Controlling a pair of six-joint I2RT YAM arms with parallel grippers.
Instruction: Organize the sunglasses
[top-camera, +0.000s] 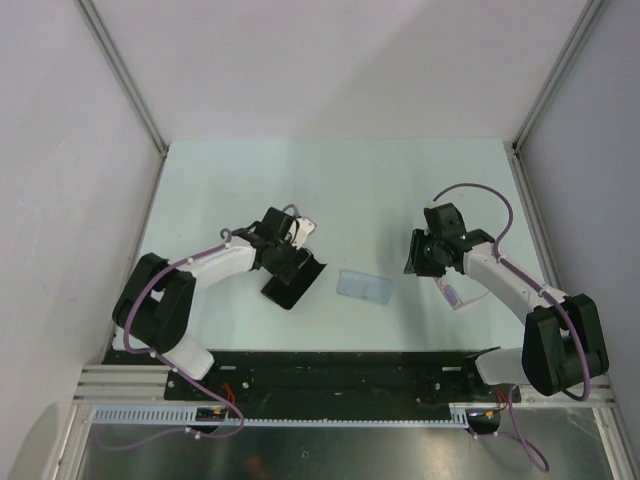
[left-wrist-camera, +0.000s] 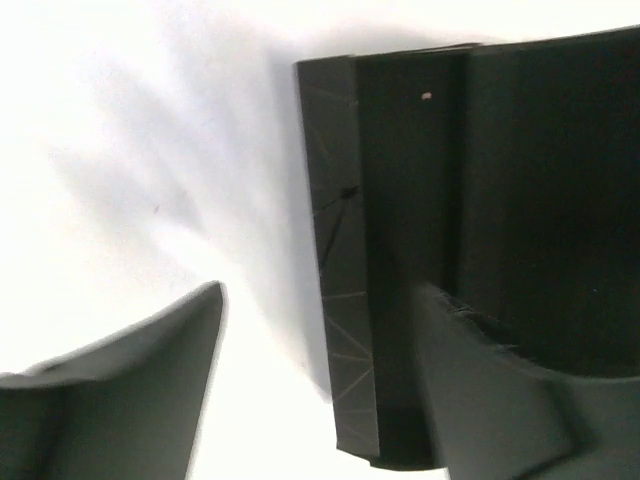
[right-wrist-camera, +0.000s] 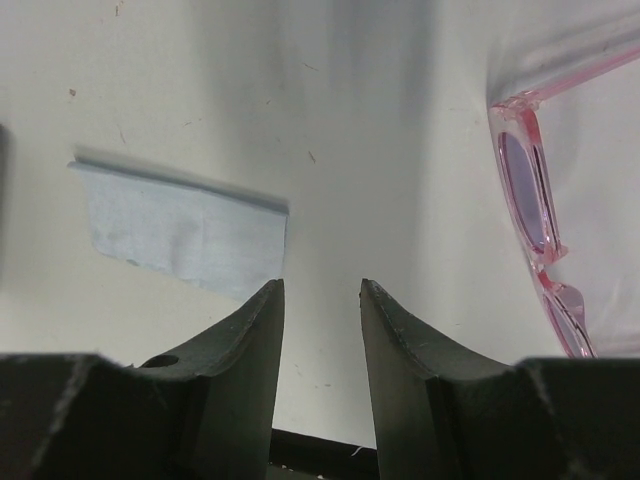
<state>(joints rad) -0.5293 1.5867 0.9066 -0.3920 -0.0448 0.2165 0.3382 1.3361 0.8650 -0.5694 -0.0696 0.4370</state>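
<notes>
My right gripper (right-wrist-camera: 322, 285) hangs low over the table (top-camera: 380, 190) with its jaws a narrow gap apart and nothing between them; my left gripper (left-wrist-camera: 320, 292) stands wide open, one finger over the inside of the black sunglasses case (left-wrist-camera: 520, 180), gripping nothing. The sunglasses (right-wrist-camera: 528, 190) lie flat toward the table's right edge, just beside my right fingers on their right, lenses in line; their long axis runs roughly along the way my fingers point, so I judge a sideways shift and a turn of the wrist are needed to span the frame. The right arm is far nearer; the left is well apart, beyond the pale blue cloth (right-wrist-camera: 185, 225). The table towards the far edge is bare; the right edge leaves less room.
</notes>
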